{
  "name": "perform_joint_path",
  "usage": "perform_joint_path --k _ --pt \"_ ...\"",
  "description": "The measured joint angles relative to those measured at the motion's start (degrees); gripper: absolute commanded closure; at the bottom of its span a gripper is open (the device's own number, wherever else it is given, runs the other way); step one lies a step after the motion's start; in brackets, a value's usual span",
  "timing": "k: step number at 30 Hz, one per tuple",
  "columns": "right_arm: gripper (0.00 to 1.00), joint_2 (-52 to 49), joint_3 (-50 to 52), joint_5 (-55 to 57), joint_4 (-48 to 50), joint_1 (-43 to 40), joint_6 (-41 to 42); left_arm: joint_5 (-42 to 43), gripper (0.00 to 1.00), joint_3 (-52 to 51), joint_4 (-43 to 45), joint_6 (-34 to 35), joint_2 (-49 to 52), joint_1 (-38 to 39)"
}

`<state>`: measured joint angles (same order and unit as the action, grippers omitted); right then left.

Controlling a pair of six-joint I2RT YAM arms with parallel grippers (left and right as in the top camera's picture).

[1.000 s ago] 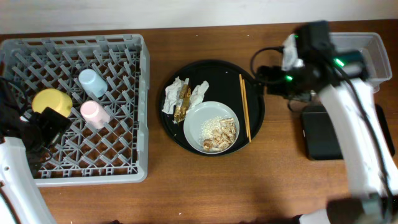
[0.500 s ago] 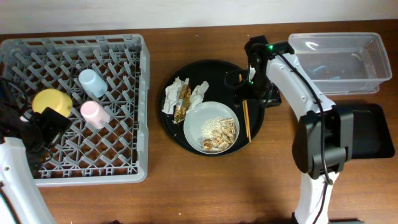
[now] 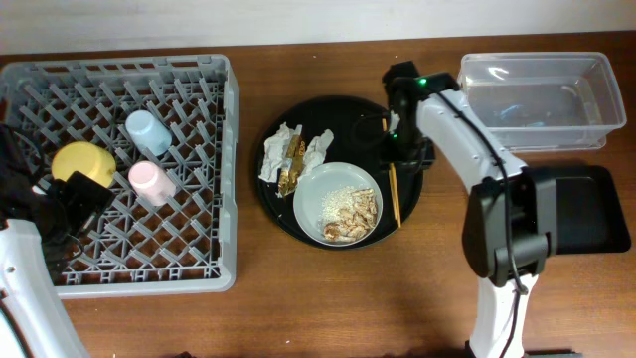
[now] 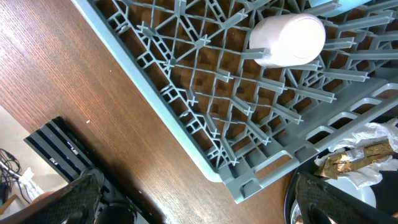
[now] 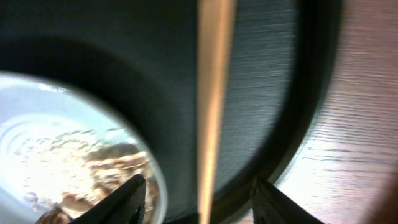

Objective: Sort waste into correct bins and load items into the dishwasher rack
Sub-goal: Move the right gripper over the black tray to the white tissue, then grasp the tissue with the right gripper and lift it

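The thin brown chopsticks (image 3: 394, 194) lie on the right side of the round black tray (image 3: 343, 114). My right gripper (image 3: 395, 149) is low over their middle. In the right wrist view the chopsticks (image 5: 211, 106) run between the fingers of my right gripper (image 5: 202, 208), which is open with a gap on each side. The pale plate (image 3: 333, 199) holds rice and fried scraps, and crumpled wrappers (image 3: 293, 154) lie beside it. The grey dishwasher rack (image 3: 227, 179) holds a blue cup (image 3: 146, 131), a pink cup (image 3: 151, 181) and a yellow bowl (image 3: 81, 162). My left gripper (image 3: 79, 204) hangs open over the rack's left part.
A clear plastic tub (image 3: 542, 99) stands at the back right, with a shallow black rectangular tray (image 3: 586, 214) in front of it. In the left wrist view the rack's corner (image 4: 249, 180) sits near the round tray's edge, with bare wooden table (image 4: 93, 81) beside it.
My right arm has swung left from the clear tub to the round tray and come down over the chopsticks, and its jaws have narrowed. The left arm has not moved.
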<state>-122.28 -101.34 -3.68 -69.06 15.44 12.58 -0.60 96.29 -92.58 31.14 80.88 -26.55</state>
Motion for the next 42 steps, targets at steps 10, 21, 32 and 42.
perform_joint_path --k 10,21,32,42 --pt "0.21 -0.09 0.37 -5.55 21.18 15.82 4.85 0.07 0.00 0.00 -0.04 0.00 0.00 0.00" --pt "0.32 -4.55 0.37 2.67 29.44 16.83 12.33 0.02 0.00 0.00 -0.02 0.00 0.00 0.00" --pt "0.96 -6.47 0.35 3.50 27.74 18.51 13.99 0.02 0.00 0.00 -0.02 0.00 0.00 0.00" --pt "0.96 -3.58 -26.77 3.56 -0.15 6.29 13.99 0.00 0.00 0.00 -0.02 0.00 0.00 0.00"
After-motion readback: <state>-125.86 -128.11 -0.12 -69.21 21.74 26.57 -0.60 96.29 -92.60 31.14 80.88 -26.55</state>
